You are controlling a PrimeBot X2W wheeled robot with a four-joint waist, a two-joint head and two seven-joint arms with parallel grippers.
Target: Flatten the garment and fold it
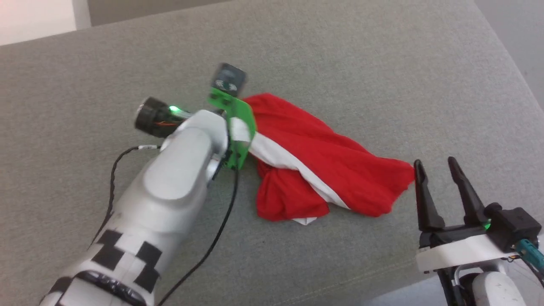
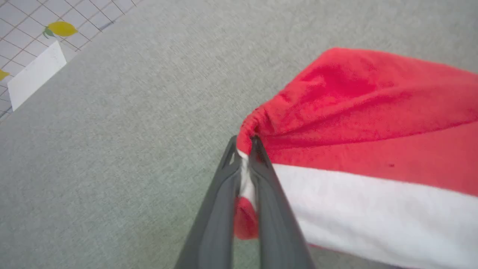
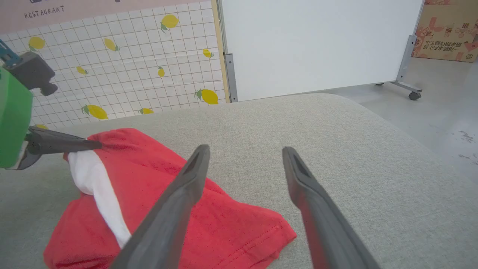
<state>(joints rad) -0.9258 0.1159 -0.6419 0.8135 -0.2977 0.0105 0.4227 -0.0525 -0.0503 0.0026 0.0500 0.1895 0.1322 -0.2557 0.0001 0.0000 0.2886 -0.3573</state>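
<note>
Shorts (image 1: 323, 170) bunched mid-cushion (image 1: 340, 63). Left gripper (image 2: 244, 144) pinched on waistband (image 2: 254, 119) corner by the stripe (image 2: 373, 201). Right gripper (image 1: 434, 160) spread, empty, just beside the hem (image 1: 401, 180). Risk: thin pinch slips under pull, or a one-sided drag leaves it crumpled.

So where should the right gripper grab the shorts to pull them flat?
Probably the hem corner of the shorts nearest the right gripper, approached low from the right. It juts out flat on the cushion toward its open jaws, opposite the waistband the left gripper pinches.
</note>
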